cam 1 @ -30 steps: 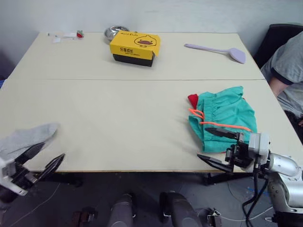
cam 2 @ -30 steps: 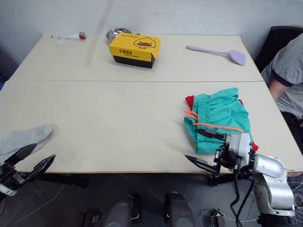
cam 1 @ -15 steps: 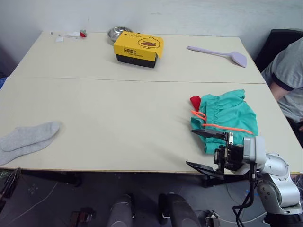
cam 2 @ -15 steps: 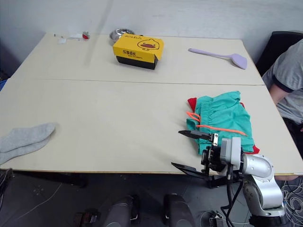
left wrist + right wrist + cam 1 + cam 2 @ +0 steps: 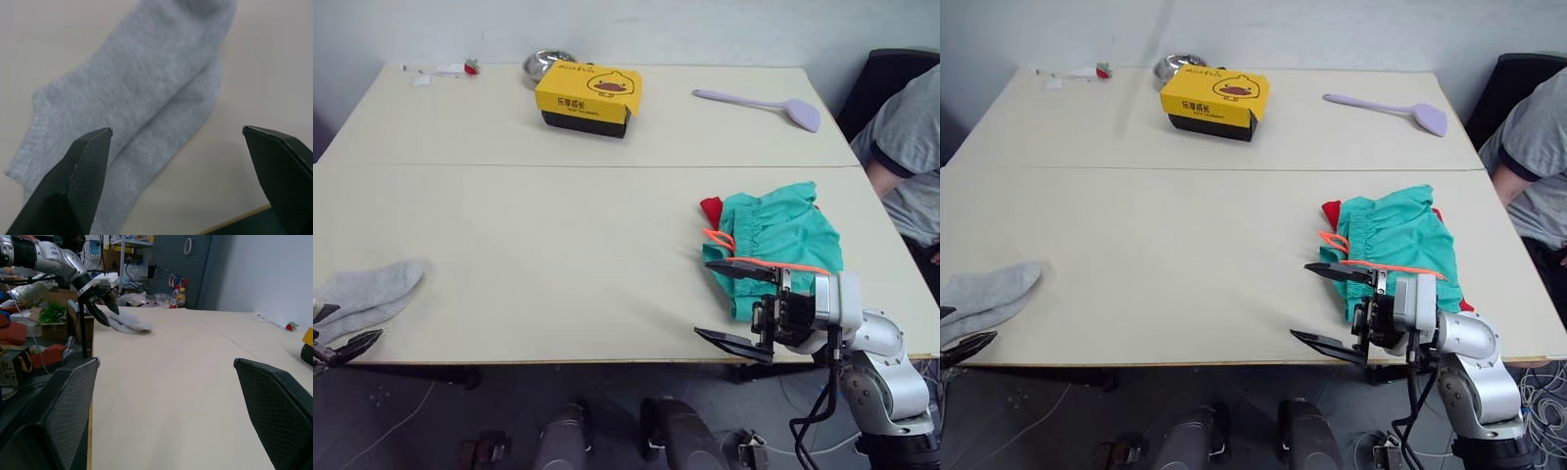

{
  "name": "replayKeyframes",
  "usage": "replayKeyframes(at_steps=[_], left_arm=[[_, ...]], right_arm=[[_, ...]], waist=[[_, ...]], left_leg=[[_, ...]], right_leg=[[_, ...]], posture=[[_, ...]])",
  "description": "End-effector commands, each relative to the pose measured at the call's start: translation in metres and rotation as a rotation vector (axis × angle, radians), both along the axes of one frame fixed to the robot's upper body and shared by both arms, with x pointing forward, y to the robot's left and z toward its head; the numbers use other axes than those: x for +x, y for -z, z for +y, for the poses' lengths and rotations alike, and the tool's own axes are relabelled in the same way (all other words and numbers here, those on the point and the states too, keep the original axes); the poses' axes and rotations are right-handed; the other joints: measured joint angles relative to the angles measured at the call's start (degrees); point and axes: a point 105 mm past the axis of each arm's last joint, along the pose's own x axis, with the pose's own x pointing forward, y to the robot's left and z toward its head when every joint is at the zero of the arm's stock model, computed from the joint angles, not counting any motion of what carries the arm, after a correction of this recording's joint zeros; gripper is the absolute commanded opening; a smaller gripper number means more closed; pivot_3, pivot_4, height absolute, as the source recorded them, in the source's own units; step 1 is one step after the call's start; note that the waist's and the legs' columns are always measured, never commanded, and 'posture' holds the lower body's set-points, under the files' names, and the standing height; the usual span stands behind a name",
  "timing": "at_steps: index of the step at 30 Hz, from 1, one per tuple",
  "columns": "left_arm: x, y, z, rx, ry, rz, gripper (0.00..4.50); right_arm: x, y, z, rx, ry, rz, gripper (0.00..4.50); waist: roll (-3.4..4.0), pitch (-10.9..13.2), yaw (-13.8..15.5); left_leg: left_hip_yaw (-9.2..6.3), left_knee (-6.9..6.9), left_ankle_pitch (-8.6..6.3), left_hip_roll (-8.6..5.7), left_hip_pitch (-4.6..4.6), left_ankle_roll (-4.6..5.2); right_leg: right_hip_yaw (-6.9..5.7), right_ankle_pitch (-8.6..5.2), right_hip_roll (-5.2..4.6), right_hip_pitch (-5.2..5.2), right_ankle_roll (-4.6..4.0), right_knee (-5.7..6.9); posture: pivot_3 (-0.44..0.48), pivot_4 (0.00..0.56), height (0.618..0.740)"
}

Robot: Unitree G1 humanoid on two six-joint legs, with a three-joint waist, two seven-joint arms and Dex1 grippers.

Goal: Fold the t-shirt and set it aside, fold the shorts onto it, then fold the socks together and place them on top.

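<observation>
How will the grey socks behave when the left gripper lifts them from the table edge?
The socks look like soft knit lying flat, so they will probably droop limply from the left gripper. One lies partly over the other, so a pinch on one layer may leave the second behind. They seem light.

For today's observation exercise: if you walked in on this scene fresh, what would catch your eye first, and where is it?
The teal shorts lie folded on the red t-shirt near the table's right front edge, with the open right tool just in front of them. At the left front edge lie the grey socks, beside the open left tool. A yellow box stands at the far side.
</observation>
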Motion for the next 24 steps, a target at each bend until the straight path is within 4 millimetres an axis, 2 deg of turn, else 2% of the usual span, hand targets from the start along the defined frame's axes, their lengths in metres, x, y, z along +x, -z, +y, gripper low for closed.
replayKeyframes(at_steps=[1, 4, 7, 11, 16, 19, 21, 24], left_arm=[[0.009, 0.011, 0.01, 0.028, 0.009, 0.044, 4.5], [0.017, 0.024, 0.01, 0.006, 0.028, 0.107, 4.5], [0.023, 0.028, 0.009, -0.02, 0.038, 0.136, 3.9], [0.027, 0.03, 0.005, -0.061, 0.066, 0.157, 2.62], [0.049, 0.018, -0.023, -0.169, 0.199, 0.069, 1.08], [0.067, 0.006, -0.06, -0.21, 0.363, 0.017, 0.17], [0.079, -0.005, -0.092, -0.229, 0.475, -0.015, 0.06], [0.09, -0.017, -0.132, -0.241, 0.554, -0.044, 0.06]], right_arm=[[-0.003, -0.01, 0.001, 0.01, -0.006, -0.024, 4.49], [-0.001, -0.014, 0.002, 0.017, 0.005, -0.025, 4.49], [0.0, -0.018, 0.004, 0.02, 0.013, -0.03, 4.5], [0.001, -0.021, 0.004, 0.019, 0.019, -0.034, 4.5], [0.004, -0.022, 0.003, 0.009, 0.037, -0.04, 4.5], [0.005, -0.02, 0.001, -0.004, 0.048, -0.034, 4.5], [0.006, -0.019, -0.001, -0.017, 0.057, -0.028, 4.5], [0.006, -0.017, -0.005, -0.032, 0.074, -0.02, 4.5]], waist=[[-0.01, 0.0, 0.2], [0.22, -0.1, 0.4], [0.39, -0.2, 0.5], [0.47, -0.2, 0.5], [0.59, -0.3, 0.6], [0.59, -0.3, 1.0], [0.58, -0.3, 1.5], [0.27, -0.3, 1.7]], left_leg=[[0.01, 0.0, 0.06, 0.02, -0.02, 0.01], [0.03, 0.07, 0.22, 0.05, 0.0, 0.1], [0.03, 0.21, 0.38, 0.03, 0.06, -0.03], [0.02, 0.36, 0.45, 0.09, 0.18, -0.14], [0.01, 0.38, 0.58, 0.15, 0.17, -0.12], [0.01, 0.56, 0.69, 0.2, -0.01, 0.04], [0.01, 0.7, 0.69, 0.2, -0.09, 0.19], [0.0, 0.88, 0.66, 0.21, -0.14, 0.24]], right_leg=[[-0.03, -0.02, 0.02, -0.07, -0.02, 0.08], [-0.1, -0.05, 0.05, -0.1, -0.01, 0.33], [-0.11, -0.06, 0.04, -0.09, 0.05, 0.58], [-0.18, 0.12, 0.04, -0.04, -0.05, 0.82], [-0.24, 0.18, 0.04, -0.01, -0.14, 0.84], [-0.33, 0.15, 0.0, -0.01, -0.1, 0.85], [-0.33, 0.15, -0.01, 0.0, -0.08, 0.83], [-0.32, 0.21, -0.02, 0.05, 0.01, 0.83]], posture=[[0.0, 0.15, 0.74], [0.0, 0.15, 0.74], [0.0, 0.15, 0.74], [0.0, 0.15, 0.74], [0.0, 0.15, 0.74], [0.0, 0.15, 0.74], [0.0, 0.15, 0.74], [0.0, 0.15, 0.74]])
